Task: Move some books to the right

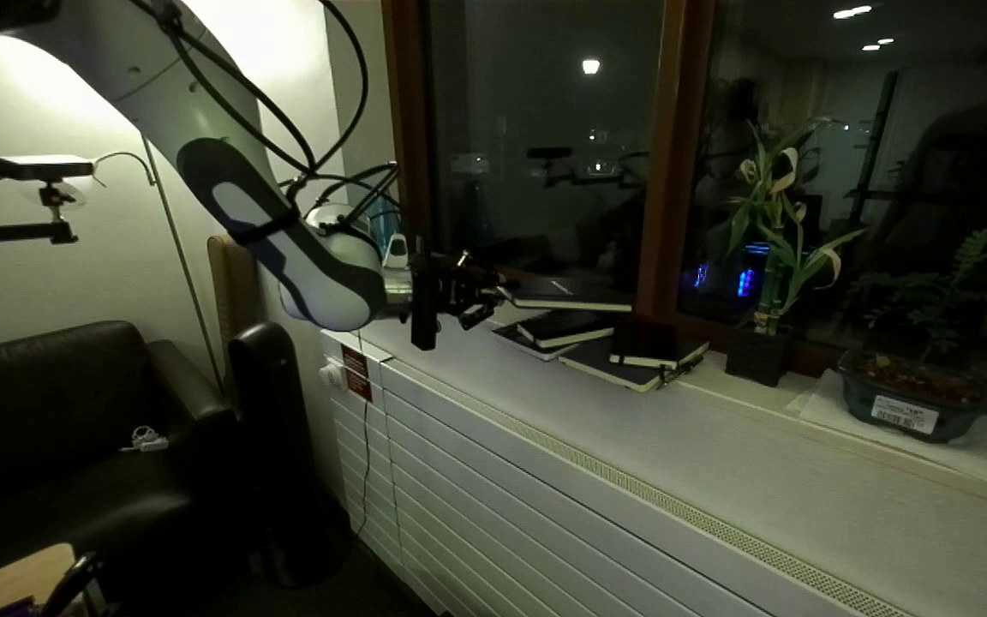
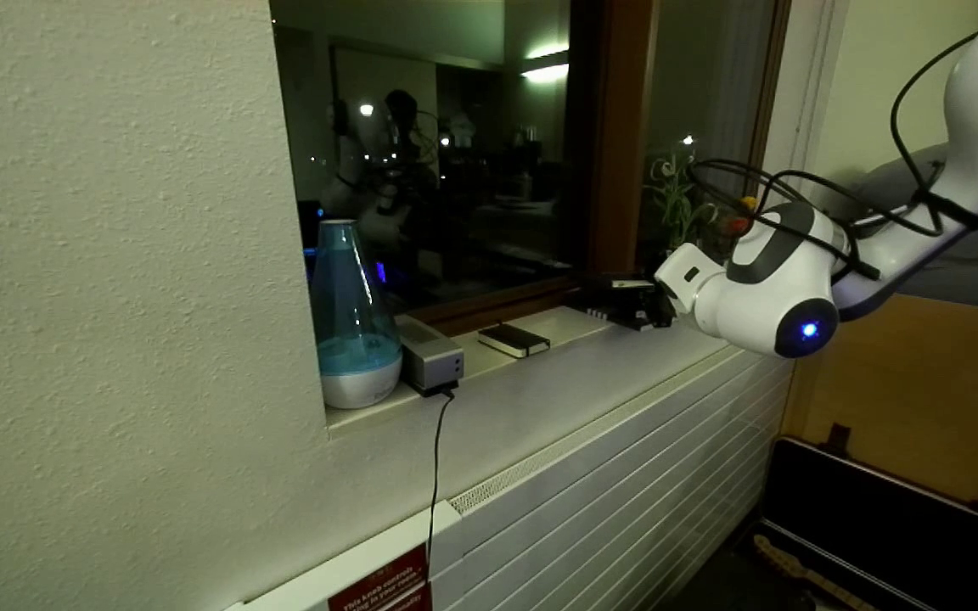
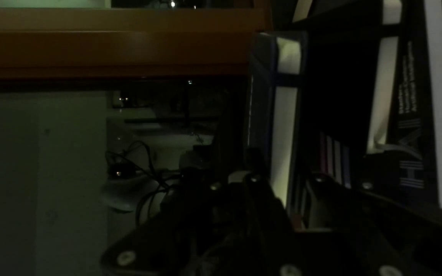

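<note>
Evidently, a thin edge decides the grip

Broadly, everything is ordered by the window (image 1: 536, 103), which fills the upper middle of an exterior view and backs the white ledge (image 1: 716, 446) slanting toward the lower right. The arm (image 1: 194, 116) reaches in from the upper left, its wrist low and close to the ledge, presumably because something flat must be met from its end rather than from above. At right of the frame a tall plant (image 1: 770, 300) and, further right, a planter (image 1: 956, 416) stand by the window, probably for daylight; they look like the limit for any shift rightward.

The books (image 1: 583, 324) overlap loosely at the centre, short of those plants, so the move seems unfinished. Their stagger leaves ends jutting, which likely gives a grip its way in.

The gripper (image 3: 283, 172), at the bottom of the wrist view, is closed on the upper book (image 3: 284, 126), one jaw to each cover. The wrist appears rolled for this, thickness being the one dimension the jaws could span. Whether that book is lifted clear of the others, I cannot tell. Held by one end, it may sag or twist. A dark band (image 3: 288, 79) round it should keep it from falling open.
</note>
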Controlling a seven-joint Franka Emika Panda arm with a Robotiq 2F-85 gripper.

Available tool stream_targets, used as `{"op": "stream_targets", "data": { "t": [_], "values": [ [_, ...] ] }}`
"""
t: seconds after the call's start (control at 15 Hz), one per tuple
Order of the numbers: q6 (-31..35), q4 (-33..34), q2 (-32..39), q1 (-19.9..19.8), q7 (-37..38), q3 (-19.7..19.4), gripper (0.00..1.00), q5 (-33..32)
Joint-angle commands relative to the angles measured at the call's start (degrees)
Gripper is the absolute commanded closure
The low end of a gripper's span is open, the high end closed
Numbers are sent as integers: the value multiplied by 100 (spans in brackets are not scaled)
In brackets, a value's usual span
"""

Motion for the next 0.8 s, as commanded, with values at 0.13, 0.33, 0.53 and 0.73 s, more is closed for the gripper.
{"op": "stream_targets", "data": {
  "t": [0.13, 0.33, 0.53, 0.73],
  "values": [
    [-9, -253, -516, -60, 165, 154, 95, -111],
    [156, -325, -770, -28, 249, 256, 95, -64],
    [447, -390, -1033, 29, 407, 381, 95, -36],
    [1068, -445, -1322, 81, 580, 465, 95, -46]
  ]
}}
